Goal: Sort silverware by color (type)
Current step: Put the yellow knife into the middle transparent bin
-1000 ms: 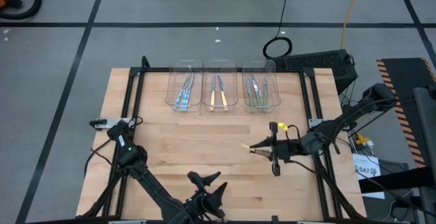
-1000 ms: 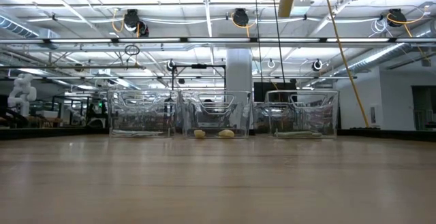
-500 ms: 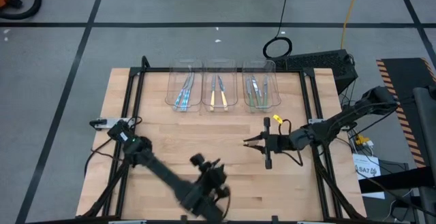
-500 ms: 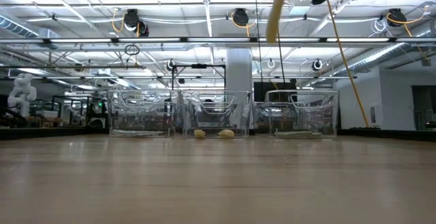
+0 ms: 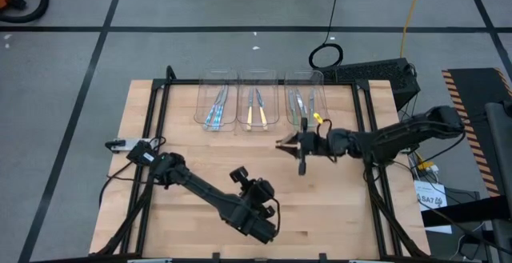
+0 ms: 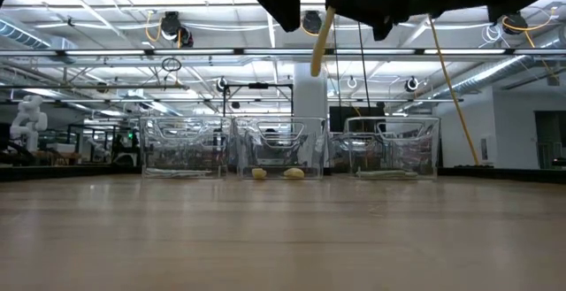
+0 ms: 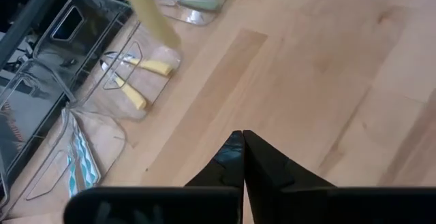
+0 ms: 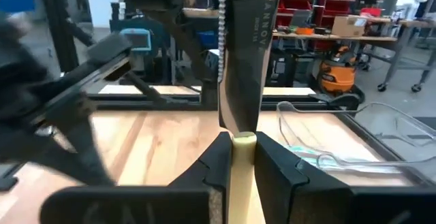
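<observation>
My right gripper hovers just in front of the three clear bins, shut on a pale-yellow-handled knife. Its handle hangs slanting below the gripper in the low view. The bins stand in a row at the far edge. The left one holds blue-handled silverware, the middle one yellow-handled pieces, the right one green-handled pieces. My left gripper is shut on nothing above the table's near middle, its fingers pointing toward the bins. My right gripper pinches the knife between its two fingers at the top of the yellow handle, just below the silvery blade. The fingers reach in level from the table's right side and lie across the knife. The knife stands nearly upright, blade up and handle hanging down, lifted clear of the table.
Bare wooden table lies between the bins and the near edge. A black frame rail runs along each side. A keyboard and a coiled cable lie beyond the far right corner.
My right gripper has carried the yellow knife toward the table's left and far edge, up to the bins, rolling a little. My left gripper has shut on nothing and swung toward the far edge, while its elbow has swung toward the right.
</observation>
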Controlling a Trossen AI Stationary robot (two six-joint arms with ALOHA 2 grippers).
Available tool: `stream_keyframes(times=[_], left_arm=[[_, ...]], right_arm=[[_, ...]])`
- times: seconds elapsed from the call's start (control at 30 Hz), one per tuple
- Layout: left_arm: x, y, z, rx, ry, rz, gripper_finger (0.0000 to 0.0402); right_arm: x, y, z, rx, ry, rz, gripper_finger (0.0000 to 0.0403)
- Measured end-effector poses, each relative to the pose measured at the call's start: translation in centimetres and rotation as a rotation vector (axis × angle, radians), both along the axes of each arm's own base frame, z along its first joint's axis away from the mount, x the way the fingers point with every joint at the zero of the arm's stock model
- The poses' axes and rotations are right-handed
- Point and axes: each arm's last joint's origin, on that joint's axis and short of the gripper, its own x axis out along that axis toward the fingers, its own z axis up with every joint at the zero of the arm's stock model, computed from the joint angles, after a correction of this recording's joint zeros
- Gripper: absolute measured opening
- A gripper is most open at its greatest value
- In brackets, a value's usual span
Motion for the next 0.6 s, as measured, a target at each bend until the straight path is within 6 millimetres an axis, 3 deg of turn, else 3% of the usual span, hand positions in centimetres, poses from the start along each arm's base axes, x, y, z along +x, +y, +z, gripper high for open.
stream_keyframes(times=[0.47, 0.6], left_arm=[[-0.5, -2.2, -1.4, 0.073, -0.006, -0.059, 0.0006], [-0.3, -2.5, -2.2, 0.082, 0.002, -0.067, 0.0006]], right_arm=[[0.1, -6.9, 0.5, 0.132, -0.073, -0.149, 0.0041], [0.7, -8.6, 2.1, 0.157, -0.061, -0.155, 0.0042]])
